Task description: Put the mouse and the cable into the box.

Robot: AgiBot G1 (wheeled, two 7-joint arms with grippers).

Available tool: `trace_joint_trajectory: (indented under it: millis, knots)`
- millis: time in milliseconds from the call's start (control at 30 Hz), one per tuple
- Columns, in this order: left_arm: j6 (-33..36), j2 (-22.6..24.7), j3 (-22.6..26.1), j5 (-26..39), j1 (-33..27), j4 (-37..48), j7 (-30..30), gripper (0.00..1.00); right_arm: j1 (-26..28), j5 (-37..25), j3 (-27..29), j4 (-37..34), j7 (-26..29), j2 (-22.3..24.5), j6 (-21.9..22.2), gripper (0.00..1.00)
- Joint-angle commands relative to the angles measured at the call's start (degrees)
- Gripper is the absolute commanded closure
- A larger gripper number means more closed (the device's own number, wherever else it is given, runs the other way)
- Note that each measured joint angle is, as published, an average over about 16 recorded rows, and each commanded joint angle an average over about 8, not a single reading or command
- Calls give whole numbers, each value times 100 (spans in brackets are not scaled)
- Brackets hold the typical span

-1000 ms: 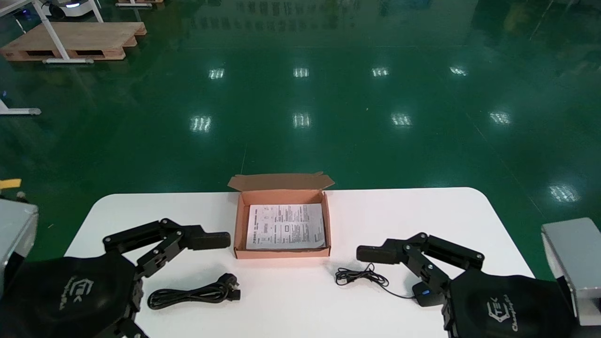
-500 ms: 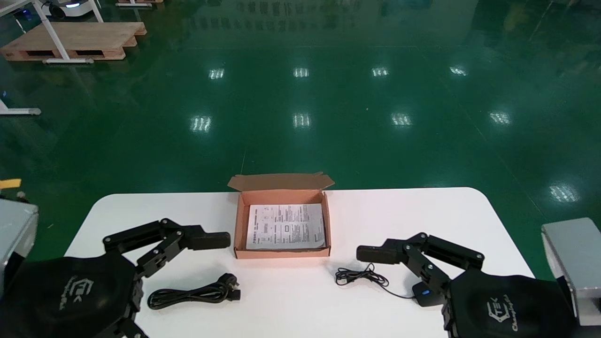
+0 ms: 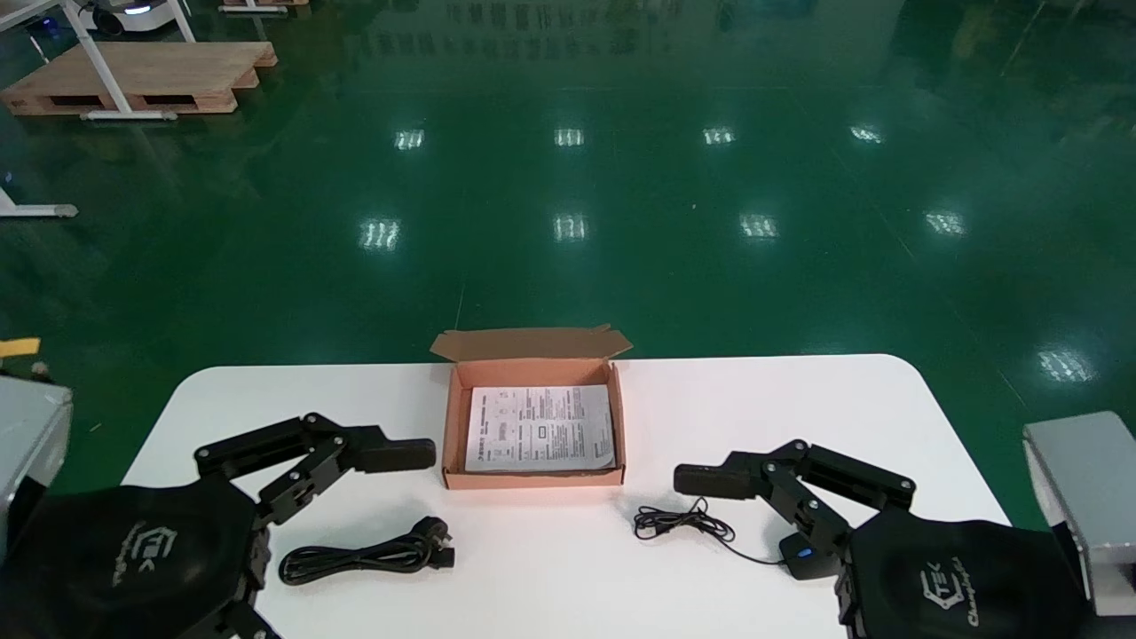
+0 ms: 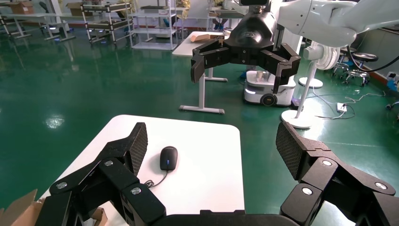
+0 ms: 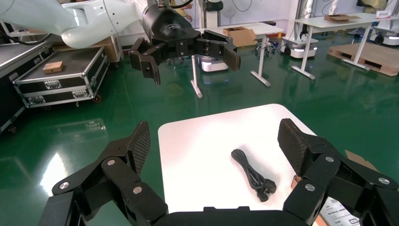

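An open cardboard box (image 3: 532, 480) with a printed sheet (image 3: 540, 428) inside stands in the middle of the white table (image 3: 763, 404). A coiled black power cable (image 3: 368, 556) lies on the table to its left, also in the right wrist view (image 5: 254, 175). The black mouse (image 3: 801, 556) lies at the right with its thin cord (image 3: 683, 522) bunched towards the box; it shows whole in the left wrist view (image 4: 168, 157). My left gripper (image 4: 212, 149) hovers open above the power cable. Open too, my right gripper (image 5: 214, 141) hovers over the mouse and partly hides it.
Grey parts of my own arms show off the table's left (image 3: 27, 426) and right (image 3: 1083, 484) ends. Beyond the table is green floor with a wooden pallet (image 3: 133, 75) far back left. The box lid flap (image 3: 531, 343) stands up at the far side.
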Motion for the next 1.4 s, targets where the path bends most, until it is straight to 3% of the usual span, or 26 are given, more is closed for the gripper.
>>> trace_joint_trajectory:
  millis: [33,1400]
  knots:
    - [0,0,0,0,0,0,0,0,0,0,0,0,0,0,0,0]
    - [0,0,0,0,0,0,0,0,0,0,0,0,0,0,0,0]
